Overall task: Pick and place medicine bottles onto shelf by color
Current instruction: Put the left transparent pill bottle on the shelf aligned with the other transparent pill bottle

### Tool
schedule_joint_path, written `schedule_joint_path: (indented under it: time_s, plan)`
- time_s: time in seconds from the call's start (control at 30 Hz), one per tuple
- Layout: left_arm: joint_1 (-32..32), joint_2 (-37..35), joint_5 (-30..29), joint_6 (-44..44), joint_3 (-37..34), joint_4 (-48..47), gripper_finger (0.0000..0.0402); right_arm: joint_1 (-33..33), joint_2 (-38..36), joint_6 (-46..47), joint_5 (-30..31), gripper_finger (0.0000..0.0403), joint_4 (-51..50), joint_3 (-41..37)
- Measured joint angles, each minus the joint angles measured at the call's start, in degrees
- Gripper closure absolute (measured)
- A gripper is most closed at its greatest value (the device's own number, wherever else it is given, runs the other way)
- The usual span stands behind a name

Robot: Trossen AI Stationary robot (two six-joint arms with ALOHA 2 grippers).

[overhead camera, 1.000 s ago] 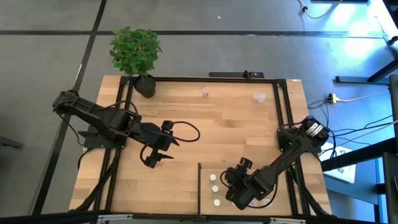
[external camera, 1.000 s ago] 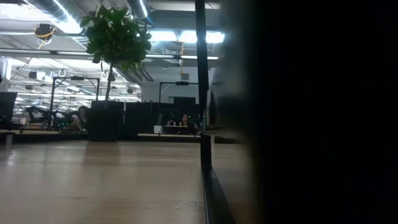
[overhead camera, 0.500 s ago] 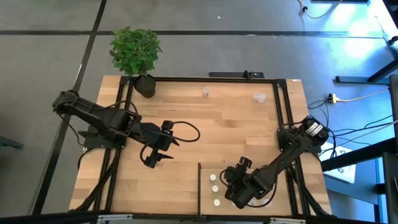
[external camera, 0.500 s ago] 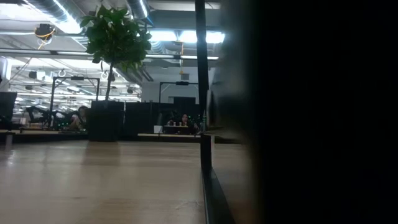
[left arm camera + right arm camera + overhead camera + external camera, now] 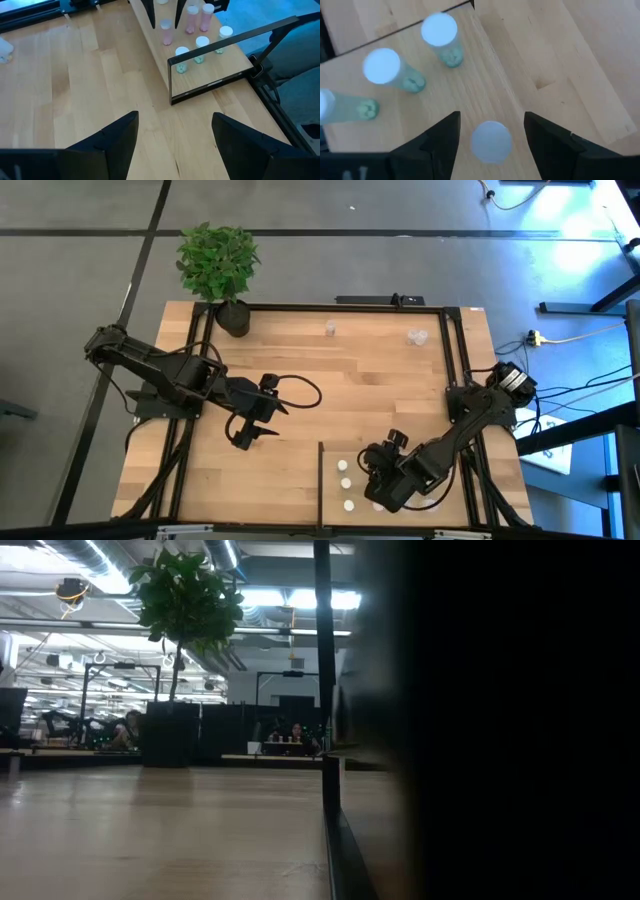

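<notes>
The shelf [image 5: 430,460] lies at the table's near right, and several white-capped medicine bottles stand upright on it. In the left wrist view there is a row with green contents [image 5: 200,50] and a row of pink ones [image 5: 197,19]. My right gripper [image 5: 491,150] hangs open over the shelf, pointing steeply down. One pink bottle [image 5: 166,32] stands under it, its white cap [image 5: 491,141] between the fingertips with a gap on each side. My left gripper [image 5: 175,145] waits open above bare tabletop left of the shelf [image 5: 243,442].
More clear bottles stand at the table's far edge [image 5: 330,329] [image 5: 417,336]. A potted plant [image 5: 218,265] sits at the far left corner. A black frame [image 5: 455,360] runs around the tabletop. The planks between the two arms hold nothing.
My right gripper has risen a little over the shelf, its fingers as far apart as before. The bottle beneath it has stayed standing on the shelf.
</notes>
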Motion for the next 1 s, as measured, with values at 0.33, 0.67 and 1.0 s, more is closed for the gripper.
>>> schedule_joint_path:
  time_s: [0.33,0.67,1.0]
  plan:
    - [0.0,0.0,-3.4,-1.3,0.0,0.0,0.0155,-0.7,-7.1,-0.3,7.5,0.0181,-3.1,0.0]
    - [1.9,0.0,-6.5,-4.5,0.0,-0.1,0.0155,-5.8,-17.8,-6.3,12.2,0.0181,-12.7,0.0]
    - [10.3,0.0,-6.6,-4.6,0.0,-0.2,0.0155,-15.6,-19.3,-11.4,10.1,0.0181,-17.7,0.0]
